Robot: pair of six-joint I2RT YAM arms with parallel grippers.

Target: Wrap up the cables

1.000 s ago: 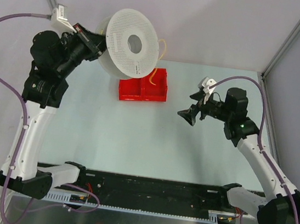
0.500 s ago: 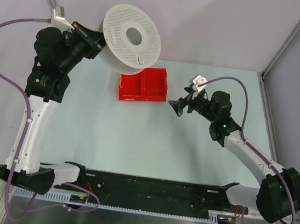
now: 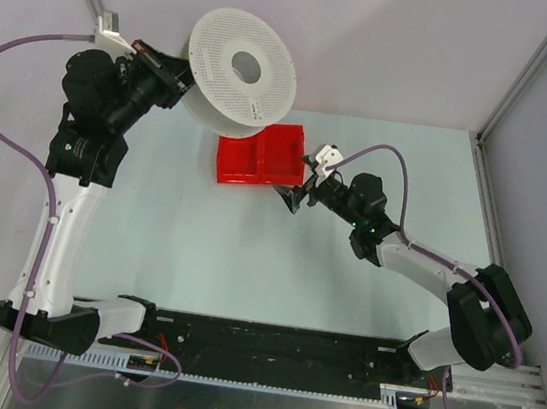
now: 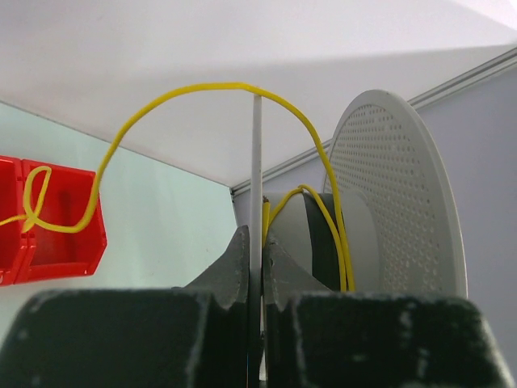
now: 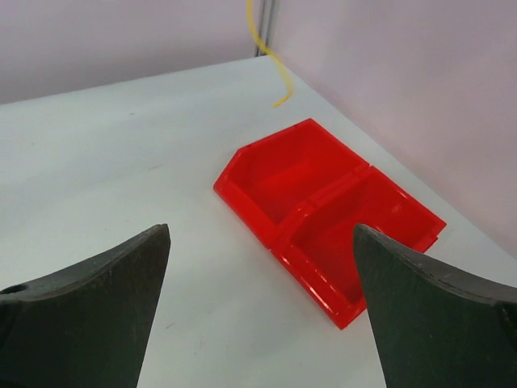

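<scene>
Cables (image 4: 202, 86) arch above the left end effector (image 4: 255, 242) gripping the spool (image 4: 396, 194).

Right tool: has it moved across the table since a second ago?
Yes. The right tool has slid left toward the red bin, from well to its right to just beside its right corner.

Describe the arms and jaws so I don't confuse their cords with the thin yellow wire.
Left arm and right arm: white links, black joints and bases. A thick purple cord runs along each. The right one shows a green light. Jaws: dark grey wedges.
</scene>
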